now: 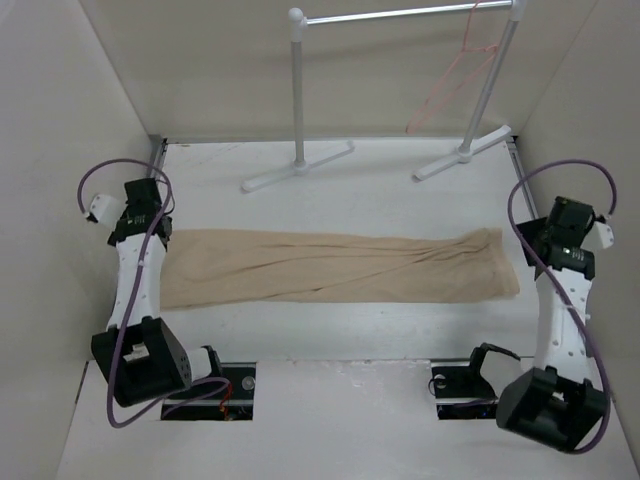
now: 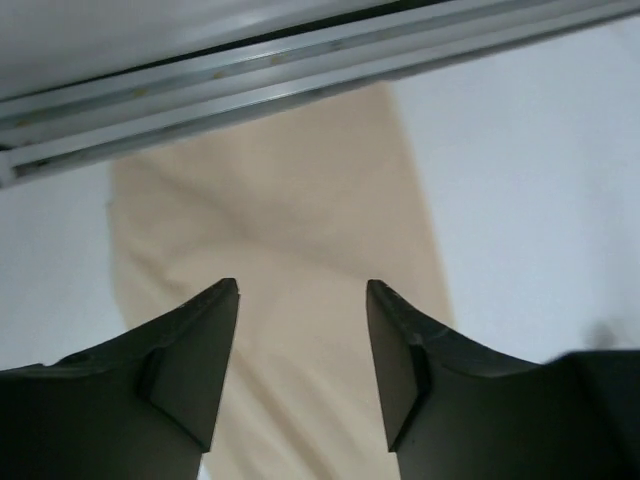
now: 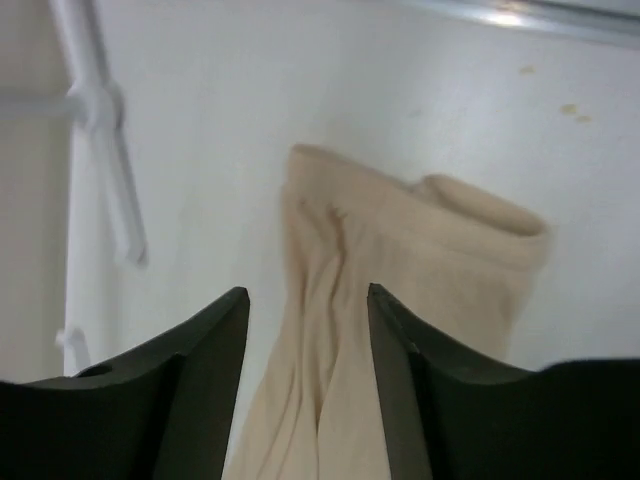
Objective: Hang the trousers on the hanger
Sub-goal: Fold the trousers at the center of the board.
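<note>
We note beige thin-fabric trousers (image 1: pixel 330 265) flat mid-frame; left jaws, right jaws parted, empty (pink wire hanger (image 1: pixel 436 95) upper right).

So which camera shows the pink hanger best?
The top view. The hanger hangs whole from the rack at the back right. Neither wrist view shows it: the left sees trousers and table, the right sees trousers and a bit of rack.

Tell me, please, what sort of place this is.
Probably a robot test cell, not a home: bare walls box in a white table, a left arm and a right arm stand at its edge, and a rack holds one hanger.
</note>
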{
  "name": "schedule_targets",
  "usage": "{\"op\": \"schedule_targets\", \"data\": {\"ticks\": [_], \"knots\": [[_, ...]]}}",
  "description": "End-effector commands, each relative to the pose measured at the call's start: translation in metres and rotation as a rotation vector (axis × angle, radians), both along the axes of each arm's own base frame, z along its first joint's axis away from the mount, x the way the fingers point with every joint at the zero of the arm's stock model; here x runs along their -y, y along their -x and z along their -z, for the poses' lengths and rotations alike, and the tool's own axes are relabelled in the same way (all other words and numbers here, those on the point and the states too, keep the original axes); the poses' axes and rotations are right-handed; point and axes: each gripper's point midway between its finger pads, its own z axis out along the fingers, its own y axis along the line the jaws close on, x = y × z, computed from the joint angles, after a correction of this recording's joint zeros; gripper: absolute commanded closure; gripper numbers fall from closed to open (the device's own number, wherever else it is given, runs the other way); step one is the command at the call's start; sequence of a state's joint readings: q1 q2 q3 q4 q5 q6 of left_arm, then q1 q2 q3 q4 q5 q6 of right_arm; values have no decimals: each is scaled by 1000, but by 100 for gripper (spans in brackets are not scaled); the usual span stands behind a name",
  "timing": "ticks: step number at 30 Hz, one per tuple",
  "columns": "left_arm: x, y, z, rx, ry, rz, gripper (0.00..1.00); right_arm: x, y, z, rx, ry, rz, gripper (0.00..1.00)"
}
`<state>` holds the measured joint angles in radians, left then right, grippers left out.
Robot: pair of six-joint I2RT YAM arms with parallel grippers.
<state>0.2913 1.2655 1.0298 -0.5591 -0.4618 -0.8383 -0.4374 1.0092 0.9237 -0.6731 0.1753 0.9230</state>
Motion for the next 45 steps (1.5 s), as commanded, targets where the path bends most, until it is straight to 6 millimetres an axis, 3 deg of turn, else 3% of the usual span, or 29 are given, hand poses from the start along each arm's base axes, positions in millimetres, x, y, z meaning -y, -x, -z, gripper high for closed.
{"op": "schedule_targets", "data": {"ticks": [1, 3, 4, 7, 8, 10, 11, 13, 15, 19, 24, 30, 39, 45], "knots": [[47, -24, -25, 85, -20, 170, 53, -53, -25, -25, 100, 69, -219, 55], [107, -37, -10, 105, 52, 348, 59, -109, -40, -10, 96, 47, -418, 83], [144, -40, -1, 116, 101, 438, 63, -134, -45, 3, 68, 26, -511, 91], [239, -37, 21, 141, 212, 651, 74, -201, -54, 37, -30, -11, -779, 97], [266, -34, 26, 147, 243, 706, 77, -218, -56, 45, -60, -9, -843, 97], [312, -25, 35, 153, 297, 792, 78, -234, -60, 52, -98, 17, -893, 92], [330, -21, 37, 158, 321, 826, 78, -237, -65, 57, -117, 44, -895, 82], [361, -15, 42, 163, 352, 883, 77, -240, -70, 67, -154, 59, -907, 67], [384, -15, 45, 175, 376, 934, 77, -243, -78, 77, -187, 65, -923, 59], [416, -14, 56, 169, 438, 1000, 77, -240, -95, 86, -213, 83, -909, 53], [427, 2, 87, 81, 469, 1013, 77, -234, -106, 108, -299, 88, -898, 55], [427, 18, 105, 20, 477, 1023, 77, -225, -109, 123, -385, 130, -887, 64], [415, 45, 127, -74, 458, 1028, 77, -220, -117, 134, -419, 116, -889, 91], [409, 53, 135, -107, 452, 1020, 77, -206, -139, 122, -365, 91, -827, 98]]}}
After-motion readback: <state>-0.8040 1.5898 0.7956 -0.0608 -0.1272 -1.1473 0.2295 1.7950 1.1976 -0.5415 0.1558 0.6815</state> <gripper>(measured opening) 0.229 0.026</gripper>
